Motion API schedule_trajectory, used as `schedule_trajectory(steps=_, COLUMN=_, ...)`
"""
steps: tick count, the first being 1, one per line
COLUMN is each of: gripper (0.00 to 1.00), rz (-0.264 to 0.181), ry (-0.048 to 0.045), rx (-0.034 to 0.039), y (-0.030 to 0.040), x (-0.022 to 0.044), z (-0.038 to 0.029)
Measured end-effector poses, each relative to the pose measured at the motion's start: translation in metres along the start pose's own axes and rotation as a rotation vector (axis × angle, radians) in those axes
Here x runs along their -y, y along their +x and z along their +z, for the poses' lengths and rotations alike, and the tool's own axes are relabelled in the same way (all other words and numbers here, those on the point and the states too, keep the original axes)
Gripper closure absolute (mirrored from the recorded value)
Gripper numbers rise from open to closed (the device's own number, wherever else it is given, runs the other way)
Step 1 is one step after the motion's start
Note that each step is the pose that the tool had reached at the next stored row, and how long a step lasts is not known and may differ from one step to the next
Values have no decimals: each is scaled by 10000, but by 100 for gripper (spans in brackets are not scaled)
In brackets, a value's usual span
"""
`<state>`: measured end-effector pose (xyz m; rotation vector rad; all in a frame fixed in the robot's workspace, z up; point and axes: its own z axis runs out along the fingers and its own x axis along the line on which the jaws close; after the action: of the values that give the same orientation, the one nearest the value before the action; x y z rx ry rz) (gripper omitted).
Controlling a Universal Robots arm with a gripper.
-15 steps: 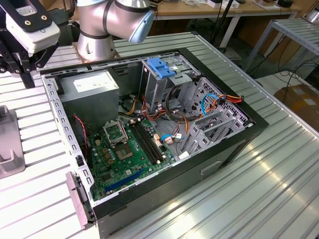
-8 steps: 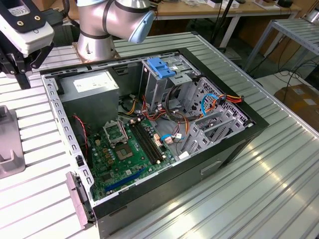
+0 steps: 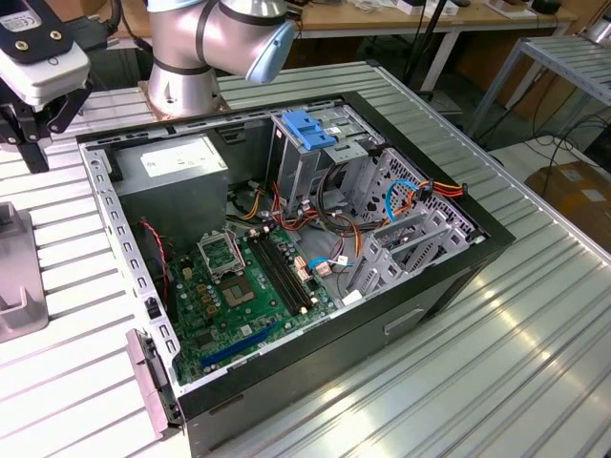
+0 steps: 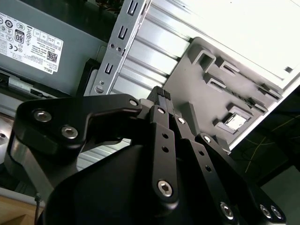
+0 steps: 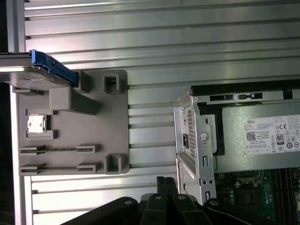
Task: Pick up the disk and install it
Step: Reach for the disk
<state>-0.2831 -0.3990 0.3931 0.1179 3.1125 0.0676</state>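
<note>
The disk [image 5: 29, 75], grey metal with a blue side rail [image 5: 55, 68], lies at one end of a grey slotted holder plate [image 5: 70, 124] on the slatted table. My gripper [image 5: 165, 181] hangs above the table strip between that plate and the open computer case, apart from the disk. Its black fingers are pressed together with nothing between them. In the second wrist view the gripper [image 4: 162, 93] points at the edge of the holder plate [image 4: 211, 89]. In the exterior view the gripper [image 3: 29, 143] is at the far left, above the plate [image 3: 11, 277].
The open computer case [image 3: 449, 277] lies on the aluminium table [image 3: 535, 363], with a green motherboard [image 3: 239, 296], a grey power-supply box [image 3: 181, 162] and a metal drive cage with a blue plastic piece [image 3: 310, 129]. Loose cables run inside. The arm's base [image 3: 186, 57] stands behind the case.
</note>
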Motion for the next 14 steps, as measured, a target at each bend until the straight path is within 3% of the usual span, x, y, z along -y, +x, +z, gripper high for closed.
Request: schedule_trajectory(steps=14, gripper=90, rz=0, ry=2, rx=1, y=155, x=12, z=-4)
